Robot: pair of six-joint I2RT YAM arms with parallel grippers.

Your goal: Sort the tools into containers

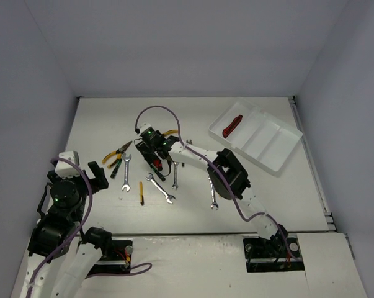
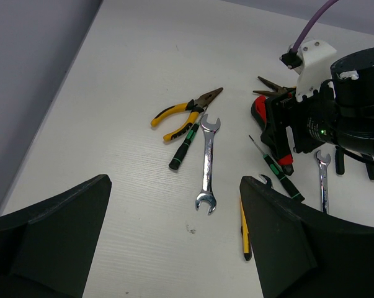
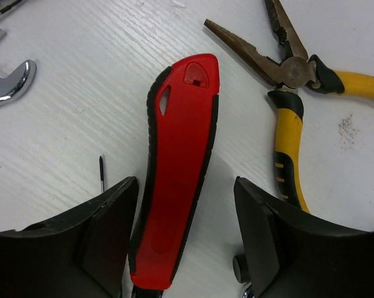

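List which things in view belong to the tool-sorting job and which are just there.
Job: white tray, red knife in it, second red knife under the right gripper, two yellow-handled pliers, silver wrenches, green-black screwdrivers, yellow knife.
Just there: purple cables on the arms.

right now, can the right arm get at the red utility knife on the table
Probably yes. The right hand is open directly above the red utility knife, a finger on each side, nothing lying over it. The yellow-handled pliers lie close beside it but apart.
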